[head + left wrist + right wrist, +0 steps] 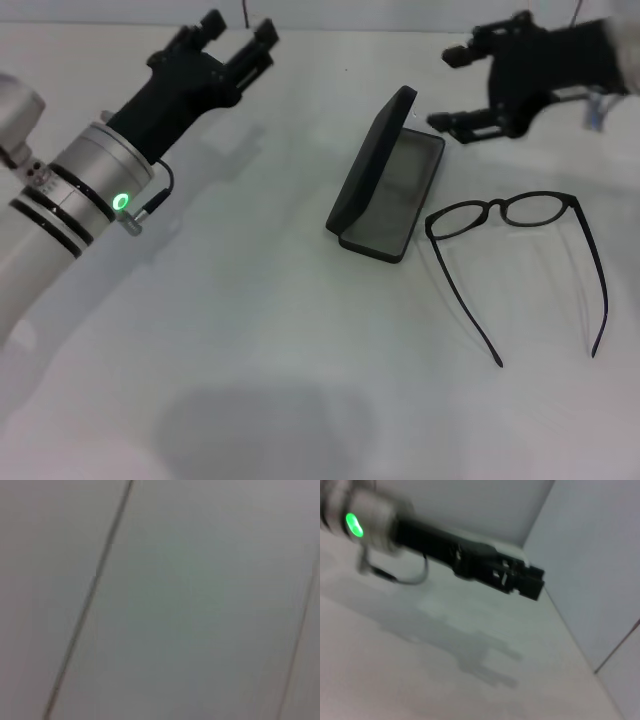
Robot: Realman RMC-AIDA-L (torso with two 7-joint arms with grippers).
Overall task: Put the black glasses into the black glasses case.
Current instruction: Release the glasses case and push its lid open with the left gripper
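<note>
White tabletop (250,380) runs unbroken under both arms, with a pale wall behind it. Two task items lie on it, neither in hand.

The right gripper (462,88) hangs above the table, its jaws spread wide with nothing between them. The black glasses case (388,182) sits just below and to the inner side of those jaws, lid raised on its long hinge and grey lining exposed. The black glasses (520,240) lie nearer the robot than the jaws, just beside the open tray of the case and not touching it, as far as can be seen.

The left gripper (238,40) is held up well away from the case, on its lid side. Its jaws are parted and empty. The right wrist view shows it (532,582) from the side, clear of the table.

Judgement on the step in hand: the reach for the glasses has not yet closed. A sound pick would bring the right jaws down over the bridge or the front rim, where the frame is stiffest, and close gently. Both temple arms are unfolded and point toward the robot, so the frame looks too long for the tray as it lies; that calls for care at placement.

Condition of the glasses: thin black frame, rounded clear lenses, slim straight temples, resting flat on the table.
</note>
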